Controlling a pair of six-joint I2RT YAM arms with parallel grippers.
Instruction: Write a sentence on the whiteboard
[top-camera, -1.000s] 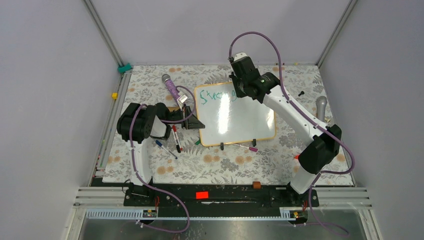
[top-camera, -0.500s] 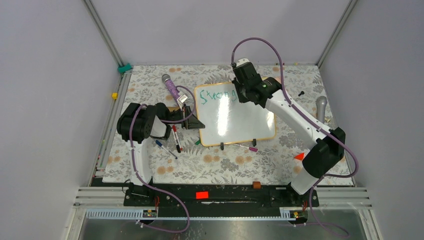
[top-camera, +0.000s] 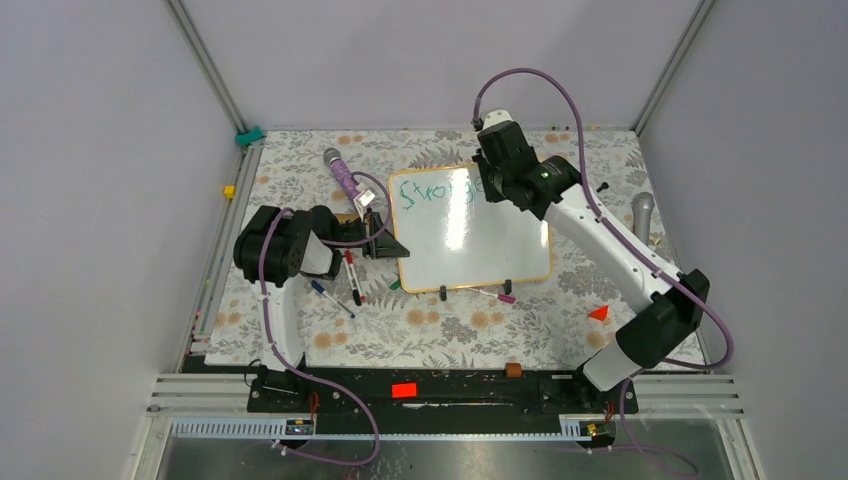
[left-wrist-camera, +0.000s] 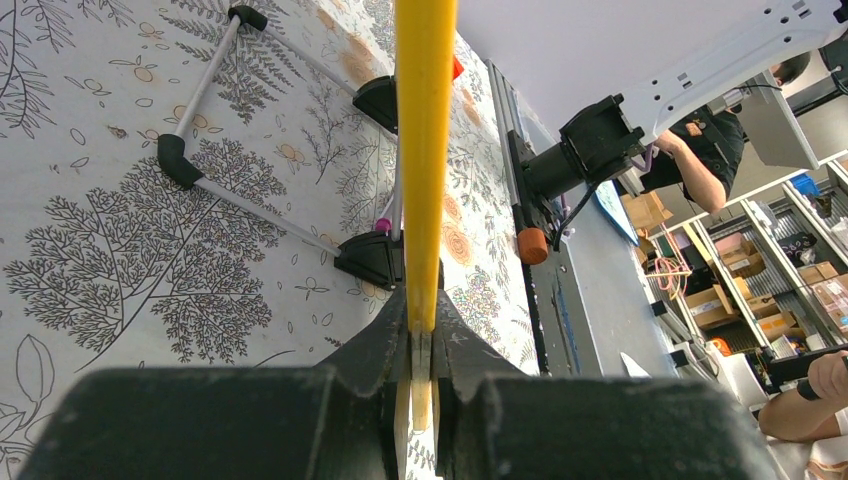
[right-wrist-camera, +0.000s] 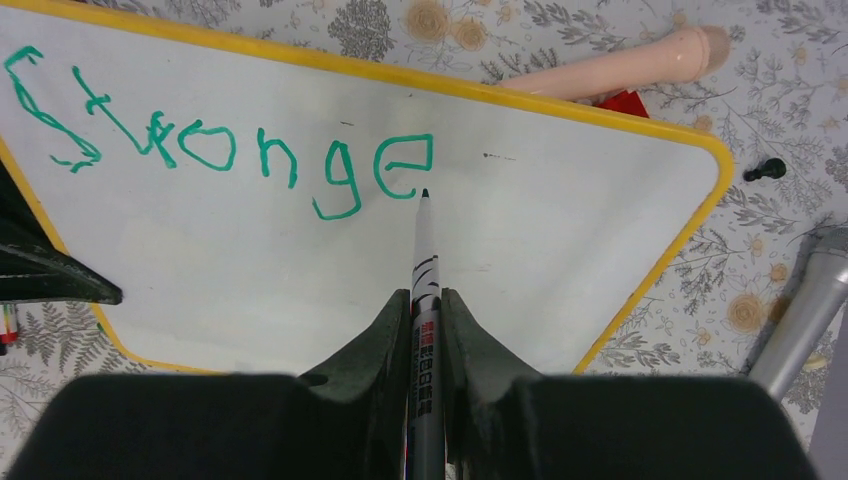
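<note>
Floral cloth (top-camera: 450, 325) covers the table. Purple microphone (top-camera: 343, 176) lies far left, silver microphone (top-camera: 643, 213) at the right edge. Several markers (top-camera: 352, 275) lie together at left, and one pink-tipped marker (top-camera: 495, 294) lies apart, near centre. Black screw (top-camera: 602, 186) far right. Orange triangle (top-camera: 599, 313) near right. Brown cylinder (top-camera: 513, 370) and red tag (top-camera: 404, 389) at near edge.

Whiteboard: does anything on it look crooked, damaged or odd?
Only the green writing on the whiteboard looks uneven: a big sprawling S, then smaller letters. A tiny dark speck sits right of the e.

Glossy white whiteboard (top-camera: 480, 250), smooth yellow frame (left-wrist-camera: 425, 150); matt floral-print table cover (top-camera: 450, 330); matt black plastic fingers (right-wrist-camera: 370, 340).
</note>
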